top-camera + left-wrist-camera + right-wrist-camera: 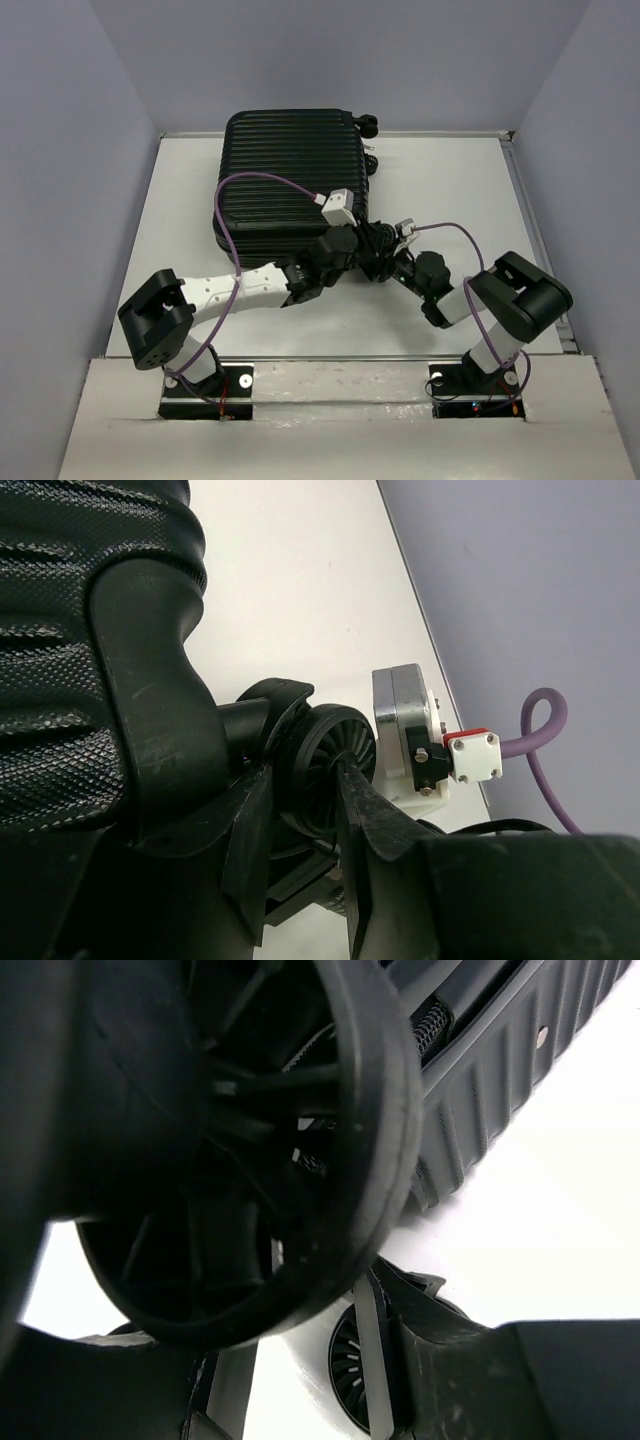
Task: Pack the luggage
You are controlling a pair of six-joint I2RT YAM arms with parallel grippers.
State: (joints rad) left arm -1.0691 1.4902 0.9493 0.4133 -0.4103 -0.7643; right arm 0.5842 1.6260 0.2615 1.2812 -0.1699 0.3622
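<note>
Luggage [290, 180] closed, wheel [335, 750] in left gripper [305, 785]

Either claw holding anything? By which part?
Left claw clamps the suitcase by one wheel. Right claw is close beside it; it is not gripping yet.

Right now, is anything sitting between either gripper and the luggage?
Nothing visible. The left gripper and the right gripper are both at the near right corner of the luggage. In the left wrist view the fingers flank a wheel; the right wrist view is filled by a wheel rim close up.
</note>
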